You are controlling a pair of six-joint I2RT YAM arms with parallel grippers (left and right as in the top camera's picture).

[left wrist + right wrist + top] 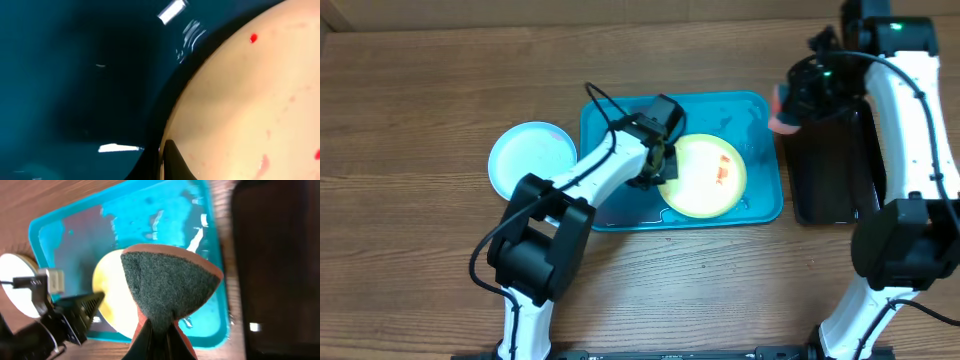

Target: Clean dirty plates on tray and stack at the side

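One smeared plate (705,180) is held in the tray (620,125) (the left gripper (663,165) is closed on the plate's rim); a sponge (170,285) is pinched by the right gripper (161,337).

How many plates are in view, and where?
2. A round light blue plastic plate sits on the table left of the large teal-blue plastic tray; a round pale yellow plate lies in that tray. Another could hide beneath it.

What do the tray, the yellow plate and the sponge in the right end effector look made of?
The tray looks like plastic: glossy teal, sharp glare streaks. The yellow plate is probably plastic too: smooth, pale, red-smeared. The sponge seems orange foam with a coarse, matte green scouring face.
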